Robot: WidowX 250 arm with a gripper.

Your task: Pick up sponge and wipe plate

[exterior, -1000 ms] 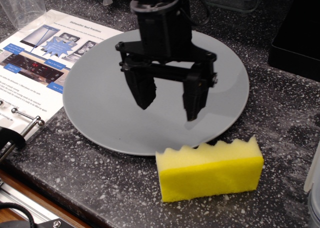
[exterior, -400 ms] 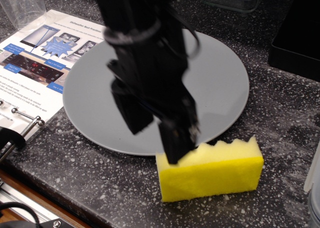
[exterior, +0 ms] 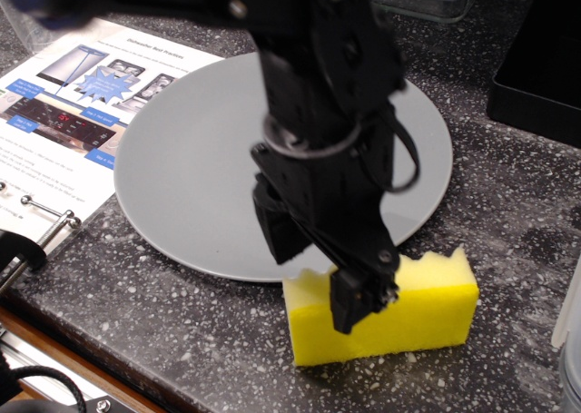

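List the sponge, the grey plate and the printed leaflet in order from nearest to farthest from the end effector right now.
1. The sponge: directly at the end effector, whose near finger overlaps its front face.
2. The plate: just behind and to the image left, its near rim beside the sponge.
3. The leaflet: farthest, at the image's left edge, partly under the plate.

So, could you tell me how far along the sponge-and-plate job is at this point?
Early. Done: the claw is lowered over the sponge, one finger across its front face. In hand: the grasp; whether it has closed is unclear. The sponge sits on the counter, beside the plate. Left: lifting it and wiping the plate.
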